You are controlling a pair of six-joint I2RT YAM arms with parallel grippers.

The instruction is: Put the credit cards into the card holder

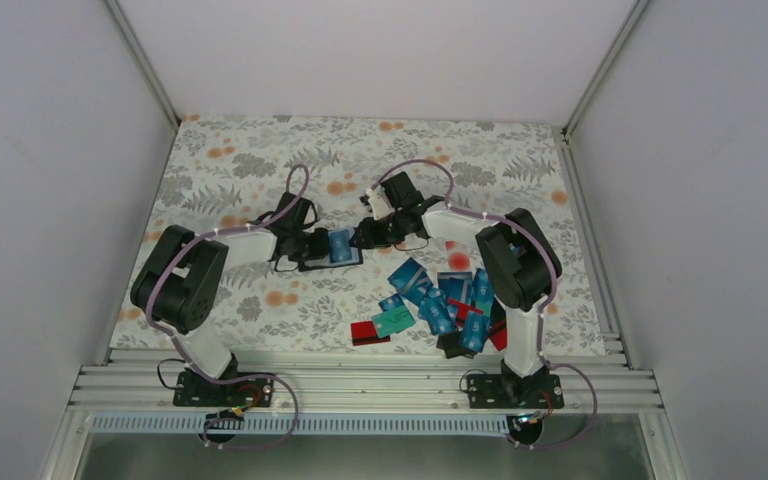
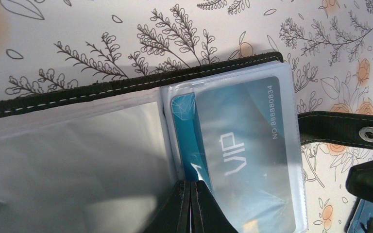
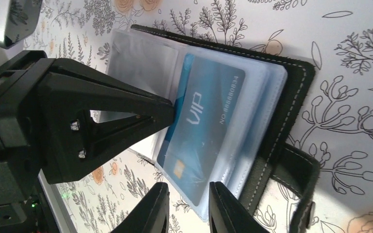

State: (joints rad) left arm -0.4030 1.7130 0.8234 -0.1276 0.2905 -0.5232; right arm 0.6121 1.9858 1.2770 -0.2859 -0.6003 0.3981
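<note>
**One card in the holder, both pincers at it**

We see the card holder (image 1: 320,265) (image 2: 126,82) (image 3: 296,111) lying open on the flower-print counter (image 1: 260,160), between the two arms. A blue card (image 1: 341,245) (image 2: 243,145) (image 3: 204,121) marked VIP sits inside its right-hand clear sleeve (image 2: 289,97).

The left pincer (image 1: 316,246) (image 2: 190,184) (image 3: 171,108) is pressed together, with its tip on the fold just beside the card's edge. The right pincer (image 1: 364,236) (image 3: 187,188) is slightly spread, and the card's near end shows in the gap. We cannot tell whether its fingers touch the card.

The holder's strap (image 2: 369,133) (image 3: 301,184) with its snap bends up off the cloth.

The loose cards (image 1: 438,298) are heaped near the right arm, well apart from the holder. Most are blue, and a teal card (image 1: 393,320) and a red card (image 1: 365,333) lie at the heap's left.
</note>
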